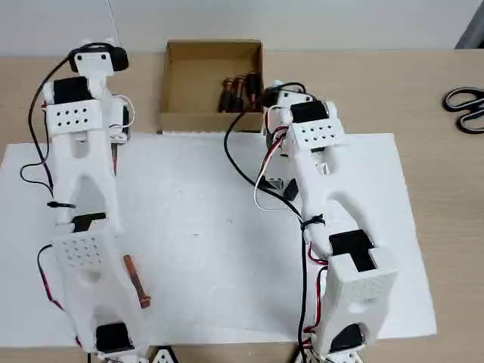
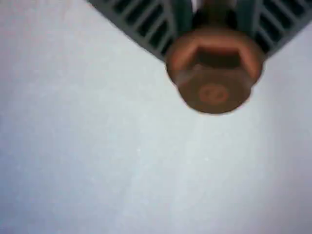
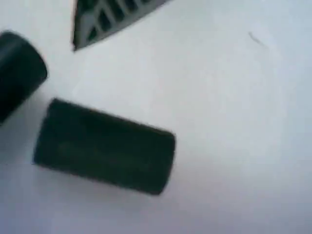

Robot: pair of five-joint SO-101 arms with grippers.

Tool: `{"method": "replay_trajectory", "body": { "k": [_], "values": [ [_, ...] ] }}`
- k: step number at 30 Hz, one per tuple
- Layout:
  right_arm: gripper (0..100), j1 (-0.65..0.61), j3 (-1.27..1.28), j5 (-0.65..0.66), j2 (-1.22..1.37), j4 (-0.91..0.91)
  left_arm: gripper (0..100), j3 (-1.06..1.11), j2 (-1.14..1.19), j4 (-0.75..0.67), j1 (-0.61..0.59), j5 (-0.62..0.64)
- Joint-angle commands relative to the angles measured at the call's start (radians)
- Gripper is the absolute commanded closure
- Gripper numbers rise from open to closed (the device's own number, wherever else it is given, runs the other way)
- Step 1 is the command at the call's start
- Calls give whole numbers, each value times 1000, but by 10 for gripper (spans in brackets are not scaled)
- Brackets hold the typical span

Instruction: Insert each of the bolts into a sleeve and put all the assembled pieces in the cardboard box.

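My left gripper (image 1: 116,155) hangs over the far left of the white sheet (image 1: 204,227), shut on a copper bolt (image 2: 214,73) whose hex head faces the wrist camera. A second copper bolt (image 1: 137,281) lies loose on the sheet near the front left, beside the left arm. Two black sleeves lie on the sheet under my right gripper (image 1: 277,162): one whole sleeve (image 3: 105,146) on its side and another sleeve (image 3: 17,73) cut off by the view's edge. A ribbed grey part of the right gripper (image 3: 105,19) hovers above them. The cardboard box (image 1: 175,83) holds several bolt-and-sleeve pieces (image 1: 238,92).
The box stands on the wooden table just beyond the sheet's far edge, between the two arms. Black-handled scissors (image 1: 465,107) lie at the far right. Cables (image 1: 249,178) trail over the sheet beside the right arm.
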Motion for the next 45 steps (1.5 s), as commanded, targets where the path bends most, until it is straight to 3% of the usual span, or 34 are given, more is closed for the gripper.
{"method": "replay_trajectory", "body": {
  "k": [1, 4, 23, 35, 45],
  "values": [
    [767, -13, -43, -157, -8, 22, 994, -42, -15, 9, -8, 8],
    [767, -13, -43, -261, -5, 10, 994, -42, -15, 9, -8, 8],
    [768, 5, -40, -333, 102, -116, 994, -42, -15, 9, -84, 2],
    [768, 24, -44, -328, 122, -114, 994, -42, -17, 9, -91, 0],
    [768, 36, -44, -273, -18, -101, 994, -42, -20, 11, -87, 0]
  ]
}}
